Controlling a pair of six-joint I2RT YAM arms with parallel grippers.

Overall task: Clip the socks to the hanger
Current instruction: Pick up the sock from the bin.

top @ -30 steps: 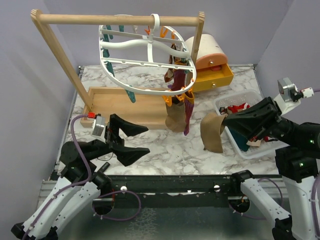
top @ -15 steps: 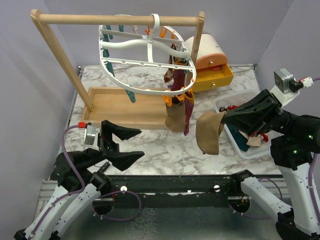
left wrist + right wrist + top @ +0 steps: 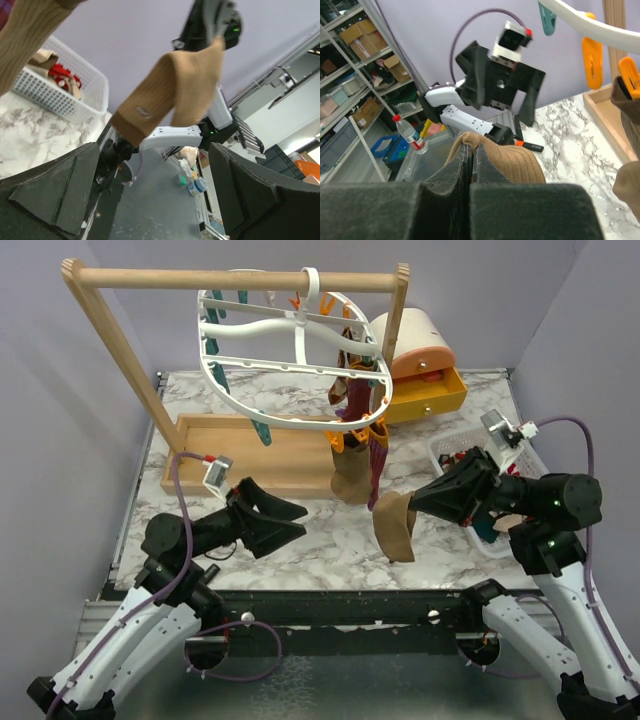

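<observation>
My right gripper [image 3: 412, 503] is shut on the cuff of a tan sock [image 3: 395, 527], which hangs above the marble top in front of the hanger. The wrist view shows the fabric [image 3: 515, 161] pinched between the closed right gripper [image 3: 472, 150]. My left gripper [image 3: 297, 520] is open, points right at that sock and stays clear of it. In its wrist view the sock [image 3: 170, 95] hangs beyond the left gripper [image 3: 155, 190]. The white hanger [image 3: 290, 350] hangs from the wooden bar. A tan sock [image 3: 350, 480] and a maroon sock [image 3: 378, 455] are clipped on its right side.
A wooden rack [image 3: 230, 280] with a tray base [image 3: 240, 450] stands at the back. A white slatted basket [image 3: 450, 443] at the right holds more socks, with a red and white one [image 3: 62, 75] among them. A pink and orange drawer box [image 3: 425, 350] sits behind it.
My right arm has carried the tan sock left, from beside the basket toward the middle. My left gripper has turned and dipped a little, still open.
</observation>
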